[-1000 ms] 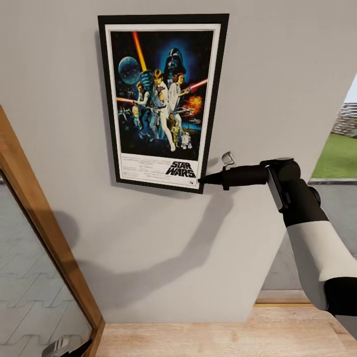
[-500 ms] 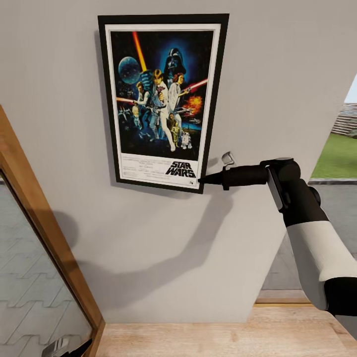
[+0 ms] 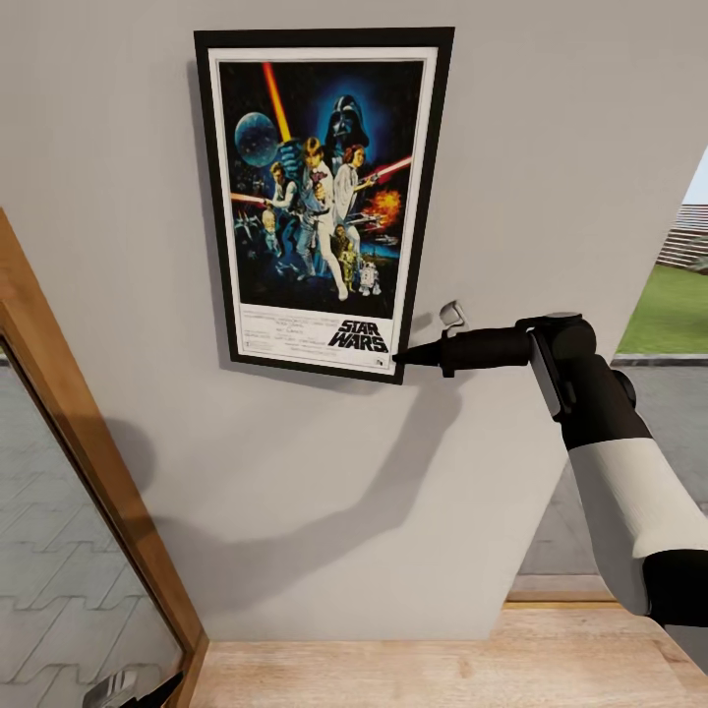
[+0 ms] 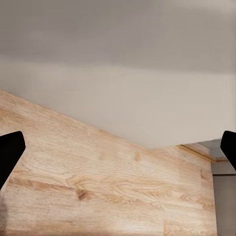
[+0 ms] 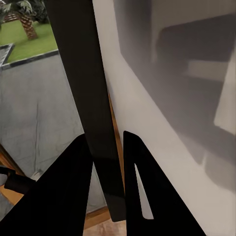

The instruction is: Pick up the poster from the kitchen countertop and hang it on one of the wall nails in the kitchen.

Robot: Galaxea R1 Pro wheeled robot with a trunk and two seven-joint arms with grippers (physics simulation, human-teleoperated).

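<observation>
Poster [image 3: 320, 202] with black frame, white border and the "STAR WARS" logo on its bottom strip lies flat against the grey wall [image 3: 551, 147], upright, in the upper half of the head view. At its 5 o'clock corner the right gripper [image 3: 401, 358] pinches the frame edge. In the right wrist view the two black fingers [image 5: 64, 196] are closed on the dark frame edge of the poster [image 5: 81, 88], which passes between them, with the wall [image 5: 162, 147] just beside. The right arm [image 3: 610, 472] comes in from 4 o'clock. At 7 o'clock from the poster is a wooden door frame [image 3: 88, 462]; below the wall is a light wooden floor [image 3: 393, 674]. In the left wrist view the left gripper [image 4: 118, 152] has its fingertips [image 4: 10, 152] wide apart, with nothing between, above the wooden floor [image 4: 98, 187].
</observation>
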